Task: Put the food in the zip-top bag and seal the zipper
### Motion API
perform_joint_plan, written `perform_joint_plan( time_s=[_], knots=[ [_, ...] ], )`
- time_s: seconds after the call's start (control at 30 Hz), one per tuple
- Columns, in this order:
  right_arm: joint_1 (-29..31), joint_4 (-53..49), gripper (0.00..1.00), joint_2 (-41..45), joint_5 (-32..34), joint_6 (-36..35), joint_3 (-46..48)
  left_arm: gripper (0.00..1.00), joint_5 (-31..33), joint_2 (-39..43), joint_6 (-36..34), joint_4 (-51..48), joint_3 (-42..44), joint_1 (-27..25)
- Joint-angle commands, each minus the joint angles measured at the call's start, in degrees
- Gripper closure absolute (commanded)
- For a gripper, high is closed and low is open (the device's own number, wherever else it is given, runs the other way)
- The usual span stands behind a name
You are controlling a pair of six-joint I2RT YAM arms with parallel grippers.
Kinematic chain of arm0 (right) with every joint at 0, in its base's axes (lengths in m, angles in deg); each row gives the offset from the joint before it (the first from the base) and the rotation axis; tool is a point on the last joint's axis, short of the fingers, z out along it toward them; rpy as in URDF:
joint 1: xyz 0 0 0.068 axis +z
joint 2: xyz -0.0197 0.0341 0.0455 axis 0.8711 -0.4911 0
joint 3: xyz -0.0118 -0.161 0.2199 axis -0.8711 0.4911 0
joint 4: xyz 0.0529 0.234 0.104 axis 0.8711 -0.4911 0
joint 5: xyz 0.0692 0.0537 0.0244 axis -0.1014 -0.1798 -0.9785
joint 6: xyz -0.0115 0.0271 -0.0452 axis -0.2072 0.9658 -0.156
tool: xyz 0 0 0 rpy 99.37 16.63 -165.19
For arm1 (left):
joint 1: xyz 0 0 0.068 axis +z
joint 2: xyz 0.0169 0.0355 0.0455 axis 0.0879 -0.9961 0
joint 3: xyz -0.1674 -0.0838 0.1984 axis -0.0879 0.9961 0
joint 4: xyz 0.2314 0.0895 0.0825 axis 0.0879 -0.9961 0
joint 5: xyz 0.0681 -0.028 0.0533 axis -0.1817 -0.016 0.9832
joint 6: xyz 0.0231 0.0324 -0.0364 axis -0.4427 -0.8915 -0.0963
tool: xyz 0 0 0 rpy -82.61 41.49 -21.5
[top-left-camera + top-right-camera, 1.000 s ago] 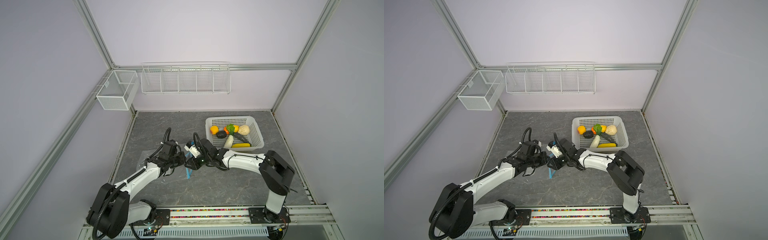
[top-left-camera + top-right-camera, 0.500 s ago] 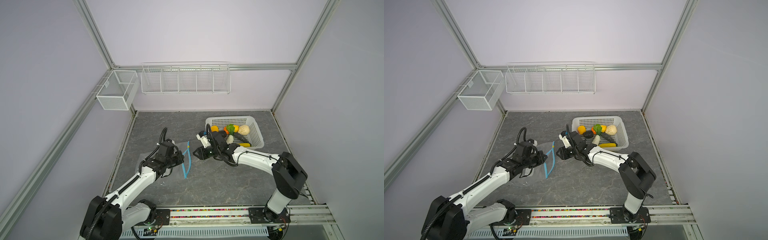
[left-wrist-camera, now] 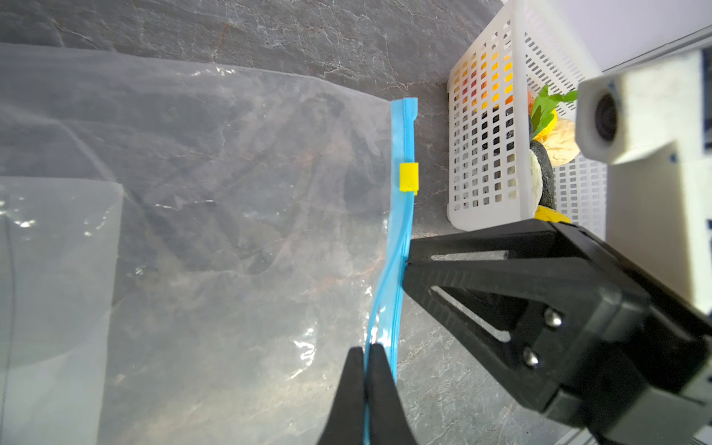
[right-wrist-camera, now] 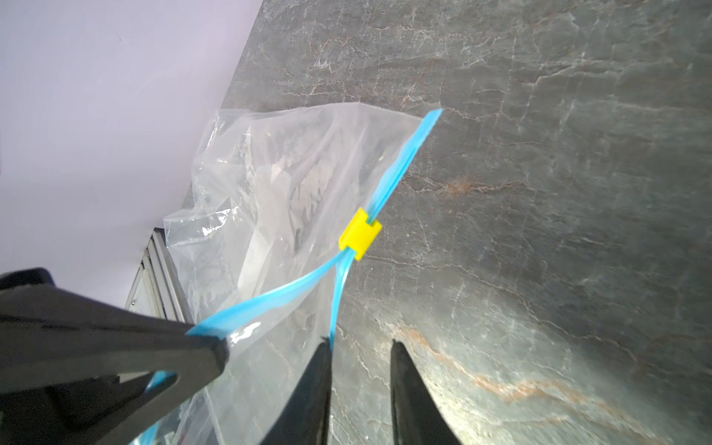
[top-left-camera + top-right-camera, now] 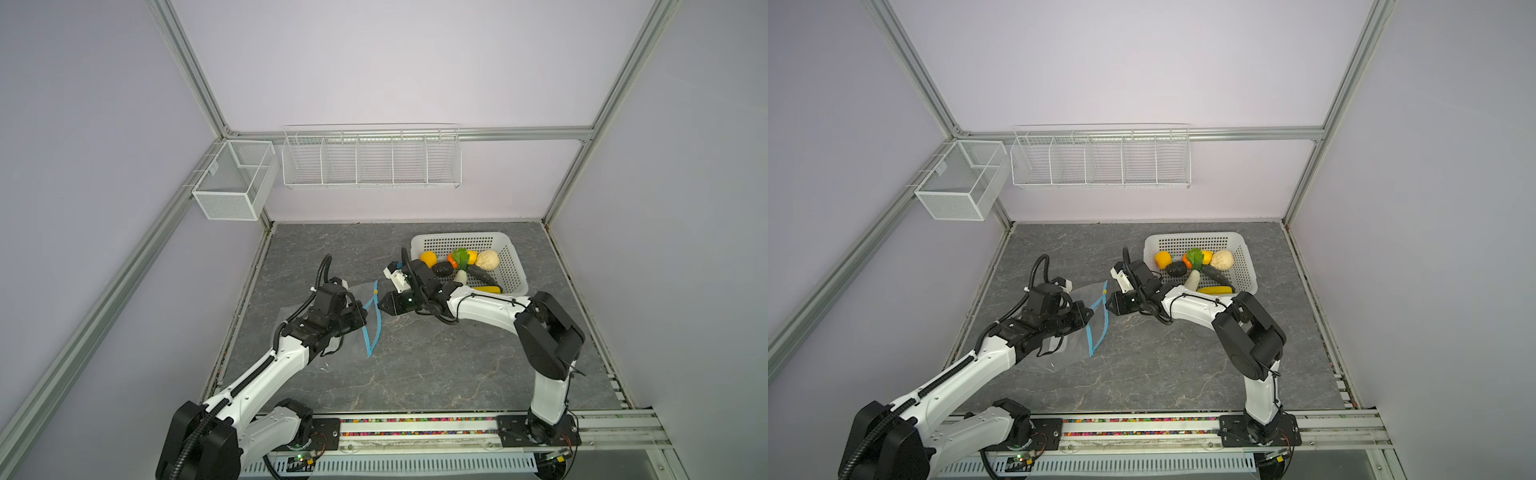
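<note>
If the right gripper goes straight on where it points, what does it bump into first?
Most likely the blue zipper, which lies right at the tips of the right gripper, with the clear bag just beyond it.

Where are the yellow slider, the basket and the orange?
slider point(image 4: 360, 239): right wrist view, middle of the yellow tab.
basket point(image 5: 453, 242): in a top view, on its far wall.
orange point(image 5: 428, 258): in a top view, on its middle.
</note>
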Motion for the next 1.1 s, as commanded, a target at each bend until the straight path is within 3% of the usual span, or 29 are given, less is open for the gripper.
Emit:
perform_joint_plan(
  time_s=[0.0, 0.43, 0.87, 1.07],
  knots=[
    [-0.38, 1.53, 0.72, -1.09, -2.13, 1.48, -1.14, 1.00, 1.13, 1.09, 0.39, -0.44, -1.81, -0.04],
    [-0.63, 3.39, 0.73, -2.69, -4.37, 3.98, -1.76, 1.00, 0.79, 0.05, 0.37, 1.12, -2.07, -0.07],
    [-0.89, 1.69, 0.93, -3.64, -3.09, 3.68, -2.43, 1.00, 1.72, 0.36, 0.01, 0.33, -2.33, -0.07],
    [-1.30, 0.14, 0.93, -3.25, -2.04, 3.43, -2.38, 1.00, 4.55, 1.75, 0.00, -0.97, -2.22, -0.05]
  ],
)
